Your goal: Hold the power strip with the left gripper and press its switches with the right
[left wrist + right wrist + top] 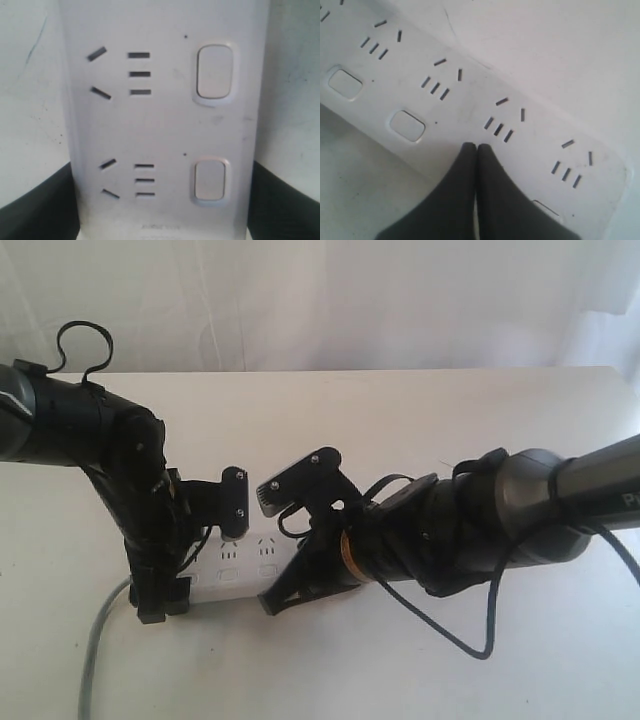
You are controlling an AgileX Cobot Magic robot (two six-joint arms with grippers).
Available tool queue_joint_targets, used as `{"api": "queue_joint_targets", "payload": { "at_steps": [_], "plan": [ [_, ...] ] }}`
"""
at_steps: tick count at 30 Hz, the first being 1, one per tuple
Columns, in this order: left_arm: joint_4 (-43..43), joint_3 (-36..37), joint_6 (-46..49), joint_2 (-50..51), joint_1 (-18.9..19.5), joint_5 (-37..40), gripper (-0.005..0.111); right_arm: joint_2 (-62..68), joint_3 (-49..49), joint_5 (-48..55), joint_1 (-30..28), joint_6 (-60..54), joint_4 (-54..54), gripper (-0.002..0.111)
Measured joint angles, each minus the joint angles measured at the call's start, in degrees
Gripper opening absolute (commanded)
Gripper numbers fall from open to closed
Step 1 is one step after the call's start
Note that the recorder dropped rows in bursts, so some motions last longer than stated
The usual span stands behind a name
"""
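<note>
My left gripper (162, 215) clamps the long flat white plastic power strip (160, 125) between wide-set fingers, and my right gripper (476, 150), pinched closed, rests among its small white rounded switches (407, 125), so holding looks done and pressing underway.

The power strip (235, 575), a long flat white bar with a row of socket groups and a grey cord (95, 640) leaving its left end, lies flat on the white surface (450, 420). Its switches (215, 75) are small white rounded rectangles, one beside each socket group. The left end effector (161, 170) straddles the strip near the cord end with a black finger (35, 210) against each long edge, while the right end effector (472, 147) has its two black fingertips pressed together over the switch row, between two visible switches.
</note>
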Motion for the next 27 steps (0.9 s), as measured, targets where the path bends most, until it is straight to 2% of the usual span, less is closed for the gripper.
{"api": "queue_joint_targets", "payload": {
  "at_steps": [9, 15, 27],
  "plan": [
    [0.2, 0.0, 0.3, 0.0, 0.0, 0.0, 0.000, -14.9, 3.0, 5.0, 0.0, 0.0, 0.0, 0.000],
    [0.2, 0.0, 0.3, 0.0, 0.0, 0.0, 0.000, -15.0, 8.7, 8.3, 0.0, 0.0, 0.0, 0.000],
    [-0.4, 0.0, 0.7, 0.0, 0.0, 0.0, 0.000, -8.5, 8.9, 9.0, 0.0, 0.0, -0.3, 0.000]
  ]
}}
